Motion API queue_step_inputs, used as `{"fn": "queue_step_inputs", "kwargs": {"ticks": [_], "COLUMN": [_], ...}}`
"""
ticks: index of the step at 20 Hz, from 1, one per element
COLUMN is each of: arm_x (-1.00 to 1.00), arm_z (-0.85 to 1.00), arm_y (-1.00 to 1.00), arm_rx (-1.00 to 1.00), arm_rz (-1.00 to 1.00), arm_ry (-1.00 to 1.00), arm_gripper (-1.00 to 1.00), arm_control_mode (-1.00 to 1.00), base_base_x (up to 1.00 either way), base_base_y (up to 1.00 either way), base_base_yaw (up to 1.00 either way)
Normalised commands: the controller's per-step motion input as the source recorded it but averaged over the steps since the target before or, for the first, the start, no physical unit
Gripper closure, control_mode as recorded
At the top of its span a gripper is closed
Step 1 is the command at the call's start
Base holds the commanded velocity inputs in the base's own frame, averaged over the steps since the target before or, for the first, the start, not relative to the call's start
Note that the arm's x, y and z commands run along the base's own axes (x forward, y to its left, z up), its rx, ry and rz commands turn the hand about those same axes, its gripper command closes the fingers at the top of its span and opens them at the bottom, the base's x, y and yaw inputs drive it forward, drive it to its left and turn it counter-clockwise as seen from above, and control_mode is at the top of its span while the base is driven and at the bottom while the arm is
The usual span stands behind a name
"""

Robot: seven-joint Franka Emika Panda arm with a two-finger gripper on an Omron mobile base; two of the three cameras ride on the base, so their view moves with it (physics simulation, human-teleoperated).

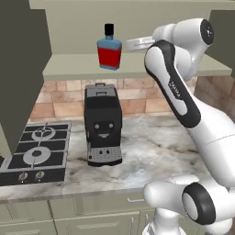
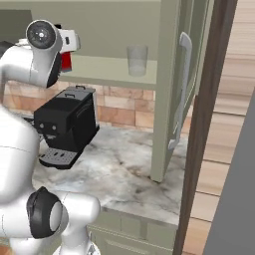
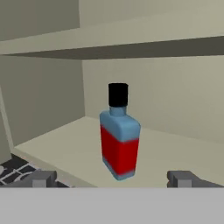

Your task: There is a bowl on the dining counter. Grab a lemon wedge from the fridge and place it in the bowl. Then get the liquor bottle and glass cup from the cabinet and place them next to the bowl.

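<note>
One liquor bottle [image 3: 119,133] stands upright on the cabinet [image 3: 175,153] shelf before the wide-spread end effector [image 3: 113,178].

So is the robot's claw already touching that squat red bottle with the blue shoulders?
Apart. In the hand view the liquor bottle stands on the cabinet shelf beyond the open gripper, bare shelf between it and the fingertips.

In the right base view, the white robot arm [image 2: 35,55] covers most of the squat red bottle with blue shoulders [image 2: 66,61]. Beside it, the sage-green wall cabinet [image 2: 167,74] is cut off by the top edge.
</note>
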Motion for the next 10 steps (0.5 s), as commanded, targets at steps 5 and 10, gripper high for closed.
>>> {"fn": "queue_step_inputs", "kwargs": {"ticks": [5,10], "arm_x": [0.39,0.41], "arm_z": [0.0,0.0], "arm_y": [0.0,0.0], "arm_rx": [0.0,0.0], "arm_rz": [0.0,0.01], "arm_ry": [0.01,0.06], "arm_gripper": [-1.0,-1.0], "arm_control_mode": [-1.0,-1.0], "base_base_x": [0.0,0.0], "base_base_y": [0.0,0.0], "base_base_yaw": [0.0,0.0]}}
